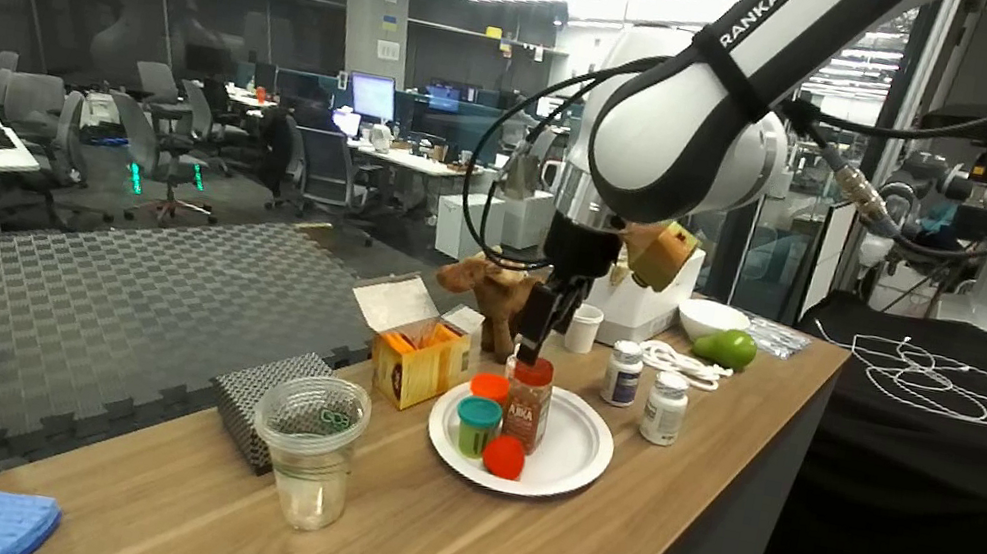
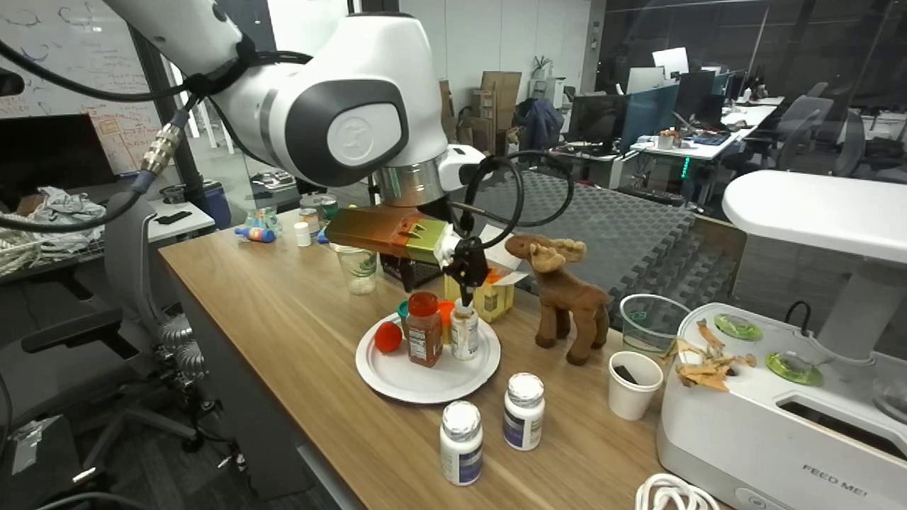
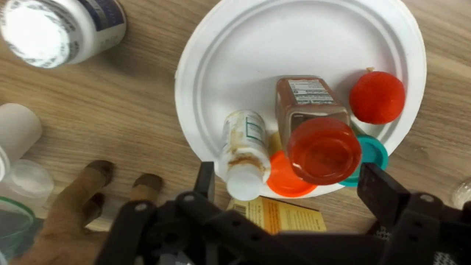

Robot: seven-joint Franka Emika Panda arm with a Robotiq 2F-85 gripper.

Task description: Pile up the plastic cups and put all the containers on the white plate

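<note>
The white plate holds a tall red-lidded jar, a small teal-lidded container, an orange-lidded one, a stained white bottle and a red ball. All these jars and the bottle stand upright. My gripper is open above the plate's far side, its fingers wide apart. The white bottle's cap lies between them, near one finger, with a small gap visible. Clear plastic cups stand upright beside the plate, seemingly nested; how many, I cannot tell.
Two white bottles stand near the plate. Around them are an opened yellow box, a toy moose, a paper cup, a clear vessel, a white machine and a black mesh block.
</note>
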